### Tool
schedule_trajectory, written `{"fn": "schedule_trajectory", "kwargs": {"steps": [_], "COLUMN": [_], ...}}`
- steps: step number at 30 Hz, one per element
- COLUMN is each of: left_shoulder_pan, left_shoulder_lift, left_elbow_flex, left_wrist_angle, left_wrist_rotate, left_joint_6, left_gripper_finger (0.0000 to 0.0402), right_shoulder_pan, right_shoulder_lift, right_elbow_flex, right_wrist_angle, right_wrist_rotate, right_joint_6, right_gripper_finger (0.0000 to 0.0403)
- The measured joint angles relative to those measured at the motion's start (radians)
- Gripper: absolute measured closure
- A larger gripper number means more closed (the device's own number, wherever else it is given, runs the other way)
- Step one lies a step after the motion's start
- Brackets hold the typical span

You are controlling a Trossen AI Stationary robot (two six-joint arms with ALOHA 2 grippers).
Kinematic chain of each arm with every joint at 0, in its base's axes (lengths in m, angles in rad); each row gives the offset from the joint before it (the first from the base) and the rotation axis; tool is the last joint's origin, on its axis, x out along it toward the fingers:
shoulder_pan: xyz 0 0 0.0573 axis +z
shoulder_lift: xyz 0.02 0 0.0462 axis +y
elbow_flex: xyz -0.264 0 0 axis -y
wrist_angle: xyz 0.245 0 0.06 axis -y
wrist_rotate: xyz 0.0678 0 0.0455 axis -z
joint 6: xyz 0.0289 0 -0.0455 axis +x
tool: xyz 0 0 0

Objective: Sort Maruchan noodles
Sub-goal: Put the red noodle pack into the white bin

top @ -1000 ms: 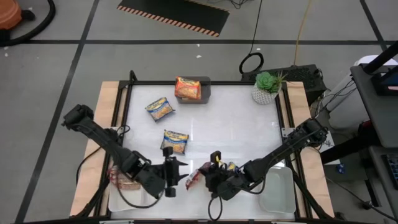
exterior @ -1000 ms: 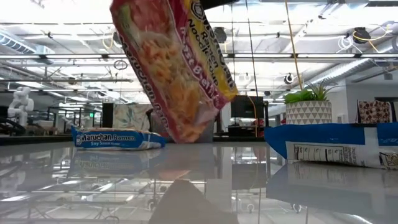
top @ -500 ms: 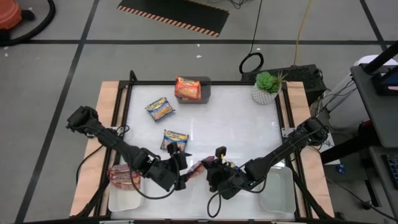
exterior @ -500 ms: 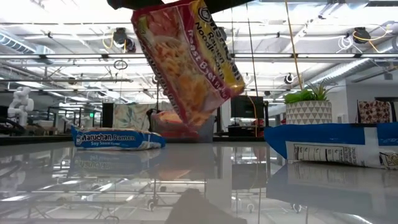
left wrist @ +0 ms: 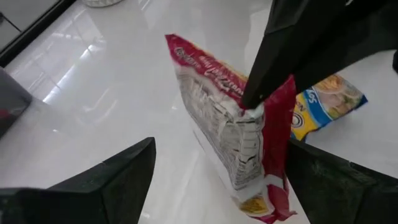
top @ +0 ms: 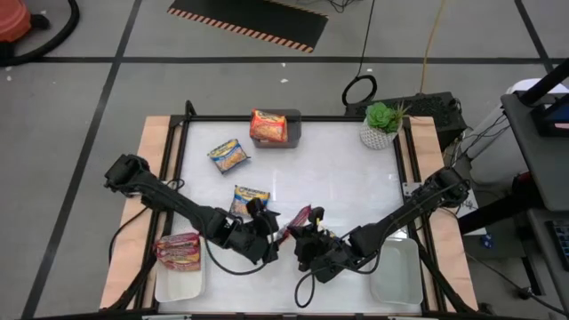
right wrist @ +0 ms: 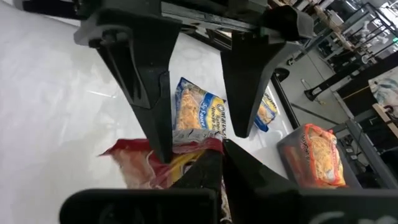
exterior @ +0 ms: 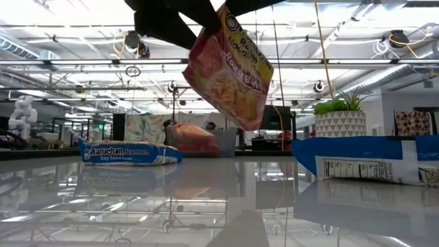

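Since a second ago the left gripper [top: 267, 233] has been swinging away from the white rectangular plastic tray [top: 178, 283] at the table's near-left corner toward the middle, spreading its fingers [right wrist: 149, 74] wide, while the red plastic noodle packet [exterior: 230, 68] has been rising and tilting. That packet is hanging clear above the glossy white table [top: 329, 178], pinched at one edge by the right gripper [top: 307, 233], whose fingers are clenched on it; the left gripper's jaws are standing released on either side of the packet, not touching it (seen plainly from the right wrist). Another red packet [top: 180, 251] is lying across the far end of the white tray. Beyond the held packet, a blue-and-yellow noodle packet [top: 251, 201] is lying flat on the table, and a second blue-and-yellow packet [top: 229, 156] is lying farther off. An orange noodle packet [top: 268, 126] is sitting in the grey bin [top: 294, 127] at the table's far edge. A second white tray [top: 396, 271] is sitting at the near-right corner
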Motion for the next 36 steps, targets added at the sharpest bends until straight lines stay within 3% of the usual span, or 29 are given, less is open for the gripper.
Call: {"fn": "schedule_trajectory", "kwargs": {"steps": [11,21,30,36], "left_shoulder_pan": [-0.004,0.025,0.056,0.058], "left_shoulder_lift": [-0.001,-0.001,-0.001,-0.001], "left_elbow_flex": [0.000,0.000,0.000,0.000], "left_wrist_angle": [0.102,0.068,0.025,0.025], "left_wrist_rotate": [0.143,0.147,0.147,0.144], "left_joint_6": [0.004,-0.017,-0.021,-0.020], "left_gripper_finger": [0.0057,0.0059,0.0128,0.0142], "right_shoulder_pan": [-0.015,-0.017,-0.017,-0.017], "right_shoulder_lift": [0.000,0.000,0.000,0.000], "right_elbow_flex": [0.000,0.000,0.000,0.000], "right_wrist_angle": [-0.065,-0.064,-0.051,-0.039], "right_wrist_rotate": [-0.004,-0.005,-0.005,-0.007], "right_joint_6": [0.049,0.067,0.067,0.066], "right_gripper_finger": [0.0403,0.0403,0.0403,0.0403]}}
